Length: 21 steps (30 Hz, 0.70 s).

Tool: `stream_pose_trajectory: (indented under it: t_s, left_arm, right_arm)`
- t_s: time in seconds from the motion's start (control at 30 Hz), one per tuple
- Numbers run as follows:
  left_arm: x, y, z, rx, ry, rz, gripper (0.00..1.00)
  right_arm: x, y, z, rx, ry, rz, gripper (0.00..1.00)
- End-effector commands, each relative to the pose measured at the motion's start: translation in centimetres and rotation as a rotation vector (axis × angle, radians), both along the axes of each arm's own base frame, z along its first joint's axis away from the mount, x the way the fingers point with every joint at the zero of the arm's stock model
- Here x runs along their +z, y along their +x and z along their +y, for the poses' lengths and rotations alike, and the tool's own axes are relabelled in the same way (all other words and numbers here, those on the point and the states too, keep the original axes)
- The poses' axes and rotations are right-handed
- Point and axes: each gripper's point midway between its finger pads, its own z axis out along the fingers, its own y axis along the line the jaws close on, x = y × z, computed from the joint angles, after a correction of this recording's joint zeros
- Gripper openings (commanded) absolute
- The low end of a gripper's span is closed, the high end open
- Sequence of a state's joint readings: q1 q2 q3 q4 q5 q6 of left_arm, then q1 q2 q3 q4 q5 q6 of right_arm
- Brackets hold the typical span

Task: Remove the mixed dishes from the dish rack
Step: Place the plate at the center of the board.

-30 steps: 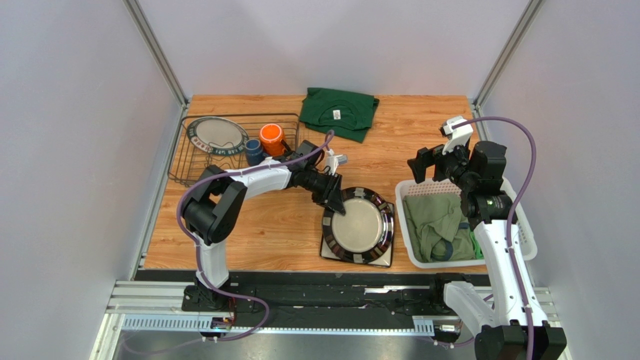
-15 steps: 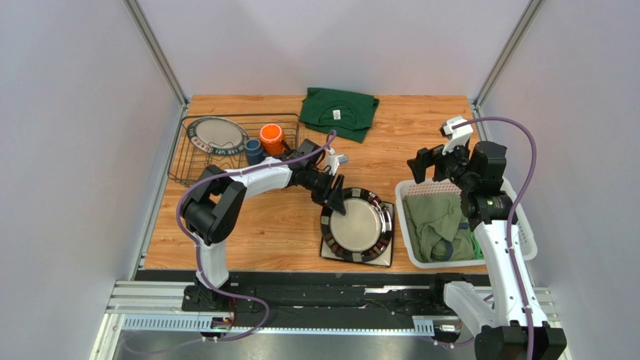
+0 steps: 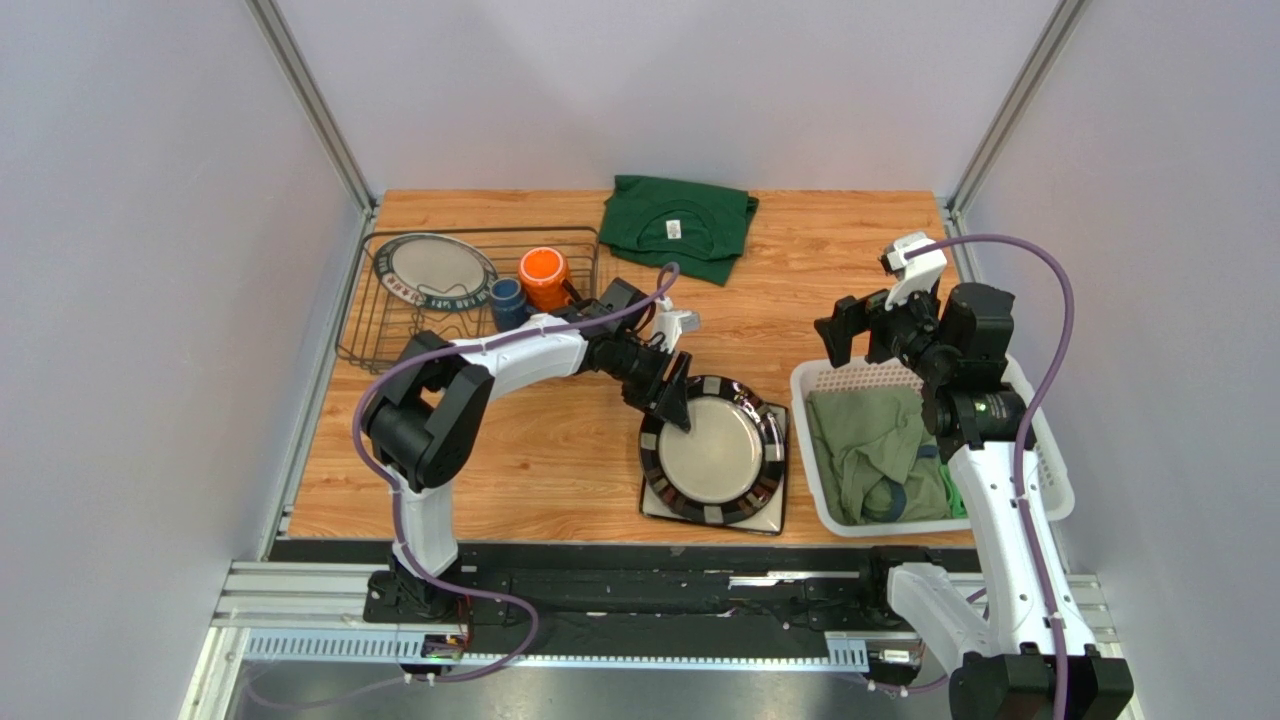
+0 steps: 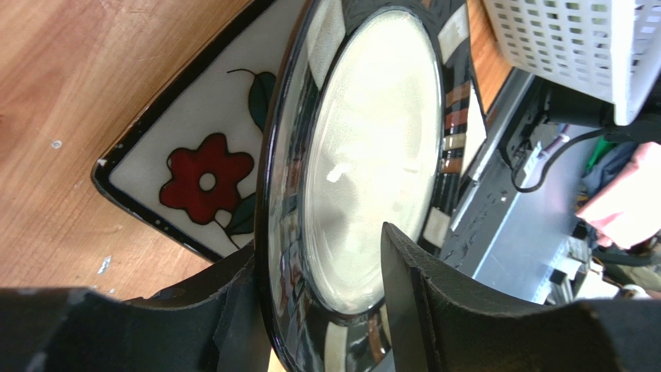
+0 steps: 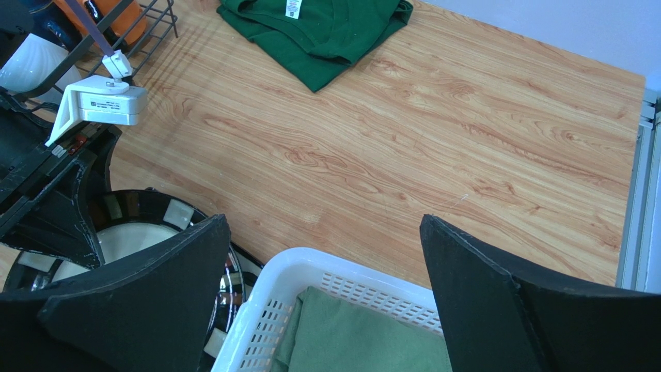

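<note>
My left gripper (image 3: 676, 405) (image 4: 318, 242) is opening around the near rim of a round dark-rimmed, white-centred plate (image 3: 717, 453) (image 4: 372, 147). That plate rests, slightly tilted, on the square cream plate with a red flower (image 3: 763, 519) (image 4: 203, 177) on the table. The dish rack (image 3: 361, 327) at the far left holds a second round dark-rimmed plate (image 3: 433, 270), an orange mug (image 3: 543, 273) and a dark blue mug (image 3: 508, 300). Part of my left arm's white casing (image 5: 23, 68) shows at the rack's corner in the right wrist view. My right gripper (image 3: 867, 323) (image 5: 323, 221) is open and empty above the laundry basket's far edge.
A folded dark green shirt (image 3: 676, 222) (image 5: 314, 31) lies at the table's back. A white slatted laundry basket (image 3: 1055, 483) (image 5: 326, 267) with green clothes (image 3: 879, 450) stands at the right, just beside the stacked plates.
My left gripper has lowered the round plate so that it lies flatter on the square plate and has drawn slightly left. The right arm has not moved.
</note>
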<state>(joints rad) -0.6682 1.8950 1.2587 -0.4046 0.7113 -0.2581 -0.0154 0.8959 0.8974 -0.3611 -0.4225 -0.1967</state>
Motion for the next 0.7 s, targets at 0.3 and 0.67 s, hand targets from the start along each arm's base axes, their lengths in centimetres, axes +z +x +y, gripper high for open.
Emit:
stream_pose_trajectory:
  t_s: [0.3,0.67]
  left_arm:
    - [0.7,1.1,-0.7,-0.055,0.047,-0.14,0.58]
    - [-0.3,1.5,-0.5,-0.057,0.124,-0.195,0.6]
  right_arm:
    - [1.3,-0.2,0.2,0.019,-0.002,-0.041,0.99]
    - [1.4,-0.3,0.3,0.022,-0.002,-0.043,0.99]
